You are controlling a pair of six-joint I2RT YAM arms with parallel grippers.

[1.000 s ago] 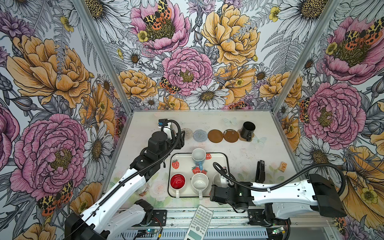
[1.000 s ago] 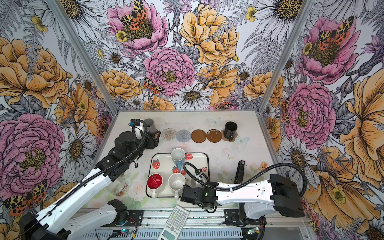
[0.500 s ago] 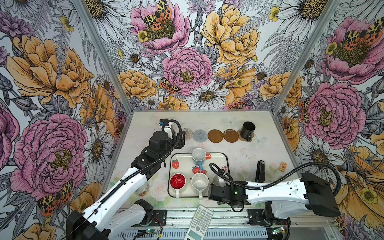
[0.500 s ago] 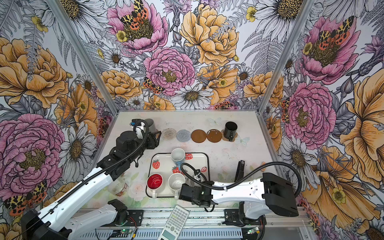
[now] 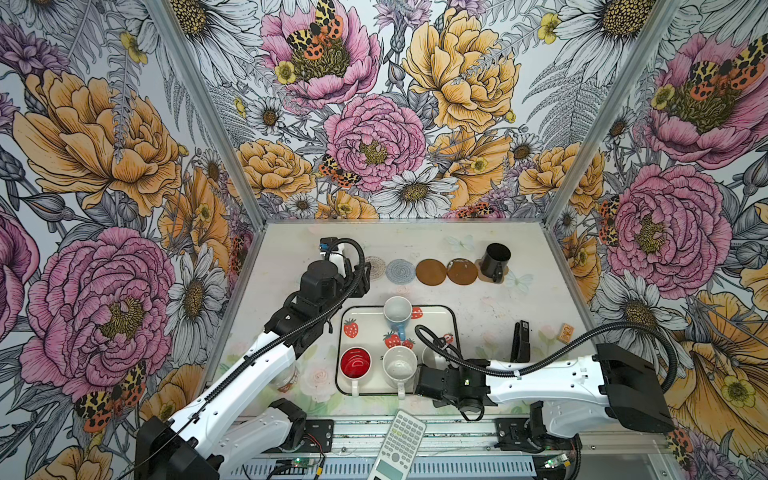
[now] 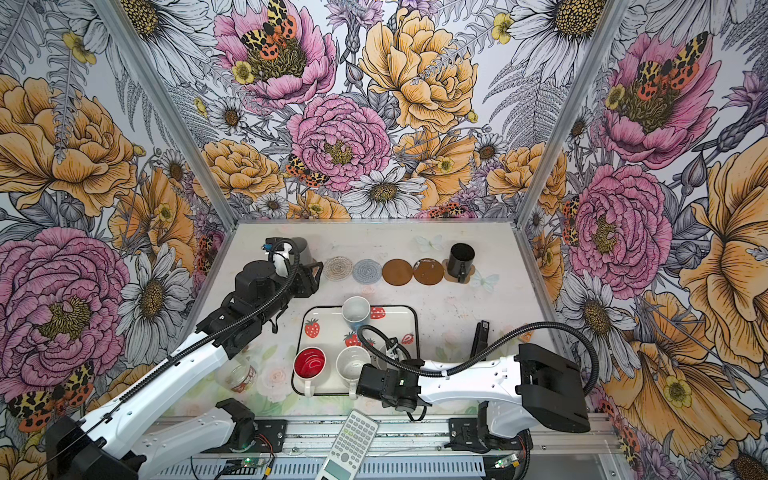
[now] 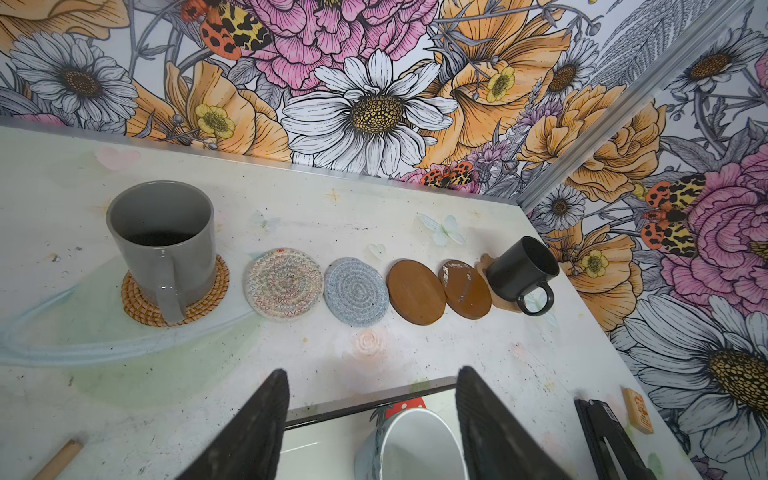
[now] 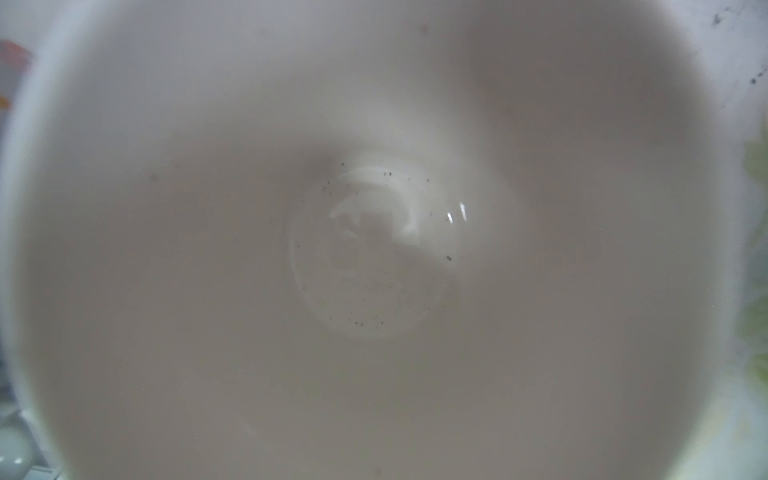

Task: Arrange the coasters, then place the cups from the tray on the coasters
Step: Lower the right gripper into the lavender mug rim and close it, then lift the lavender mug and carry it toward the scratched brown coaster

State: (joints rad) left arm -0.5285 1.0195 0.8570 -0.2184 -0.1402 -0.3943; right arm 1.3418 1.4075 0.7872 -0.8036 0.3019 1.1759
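walls (image 5: pixel 374 124): three sides papered in big pink, orange and white flowers with moths; bare metal posts (image 5: pixel 199 104) at the corners.
table (image 5: pixel 478 299): whitish top with faint pastel rose and butterfly prints and scattered dark specks.
tray (image 5: pixel 434 320): flat, mid-table toward the front edge, long side running left–right in both top views.
left gripper (image 7: pixel 372 374): jaws apart, nothing held. It sits over the table by the tray's far left corner and faces the coaster row.
right gripper (image 5: pixel 428 376): low over the tray's front right corner. Jaws hidden under the wrist, so I cannot tell if they are closed. Its wrist camera looks straight down into a pale mug (image 8: pixel 374 249), blurred, filling the frame.
On the tray, upright: light blue mug (image 5: pixel 397 311) at the far edge; red-lined mug (image 5: pixel 355 363) and speckled white mug (image 5: pixel 400 365) at the front. All three handles point to the front edge.
Far row, axis left–right:
- grey mug (image 7: pixel 162 237) on rattan coaster (image 7: pixel 208 299), handle frontward
- whitish crochet coaster (image 7: pixel 284 284)
- blue-grey crochet coaster (image 7: pixel 356 291)
- two brown discs (image 7: pixel 415 291), touching
- black mug (image 7: pixel 521 270) on a brown coaster (image 7: pixel 484 262) mostly hidden beneath it, handle frontward
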